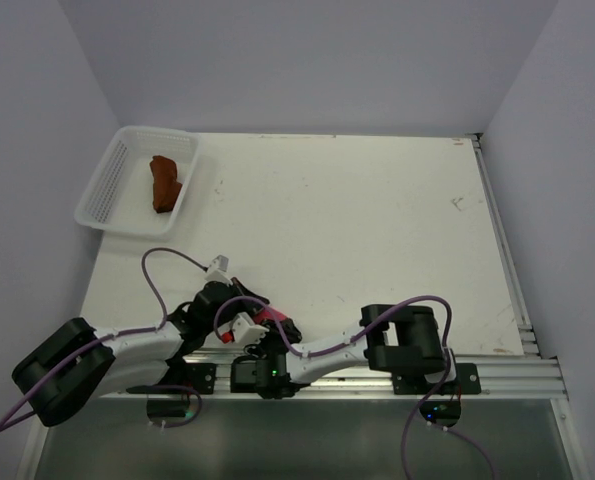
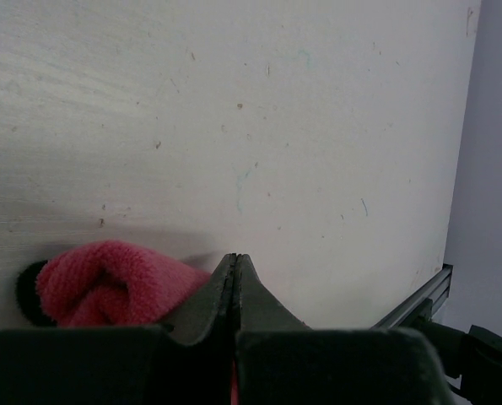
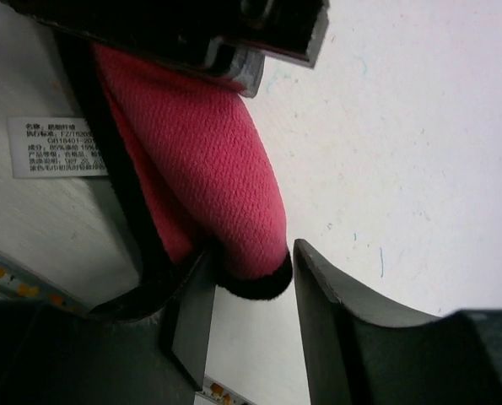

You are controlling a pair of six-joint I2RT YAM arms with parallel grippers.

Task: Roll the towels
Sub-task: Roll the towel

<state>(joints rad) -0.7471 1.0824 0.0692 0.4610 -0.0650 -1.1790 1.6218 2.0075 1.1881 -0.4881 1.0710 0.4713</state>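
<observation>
At the white table's (image 1: pixel 377 220) near edge, the right gripper (image 3: pixel 252 253) is half open around the pink towel (image 3: pixel 208 169); the left gripper (image 2: pixel 235 257) is closed. Pale walls (image 1: pixel 307 60) surround the table.

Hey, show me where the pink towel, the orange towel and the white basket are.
pink towel (image 3: pixel 208 169): right wrist view, middle of the rolled fabric.
orange towel (image 1: pixel 164 182): top external view, its centre, lying inside the basket.
white basket (image 1: pixel 102 190): top external view, left mesh wall.
</observation>
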